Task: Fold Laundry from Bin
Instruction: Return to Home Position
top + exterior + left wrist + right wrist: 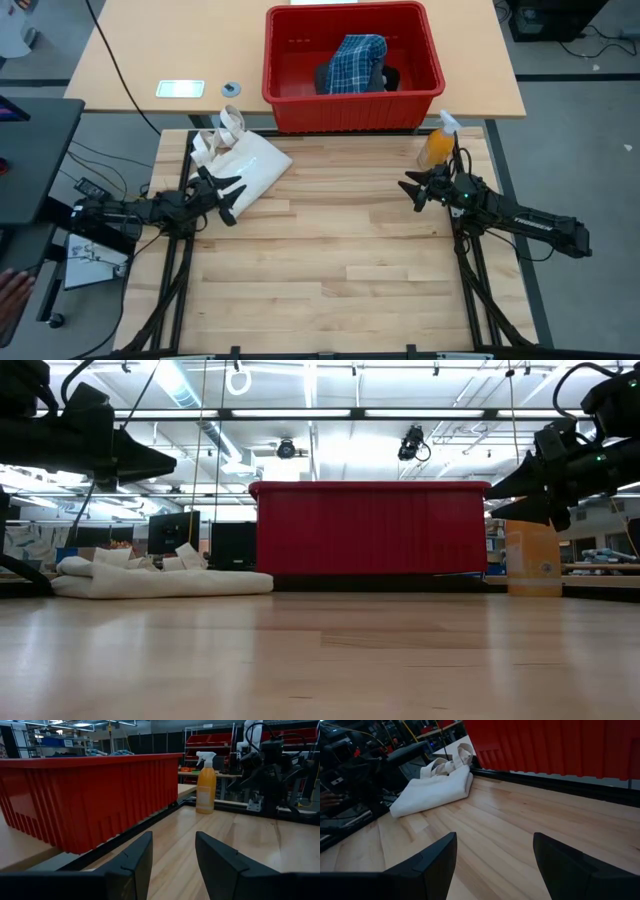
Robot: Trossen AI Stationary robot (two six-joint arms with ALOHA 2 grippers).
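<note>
The red bin (352,100) stands beyond the table's far edge. Inside it lie a blue-and-white plaid shirt (356,62) and a dark piece (333,78) beside a black piece (388,76). The bin also shows in the low view (370,528) and the left wrist view (85,795). My left gripper (229,197) is open and empty above the table's left side, next to the cream-white tote bag (245,165). My right gripper (410,188) is open and empty above the table's right side, near the orange spray bottle (438,143).
The tote bag lies flat on the table's far left, its handles (225,128) toward the bin; it also shows in the right wrist view (432,790). The spray bottle stands upright at the far right (205,782). A phone (180,89) and a small round thing (232,89) lie left of the bin.
</note>
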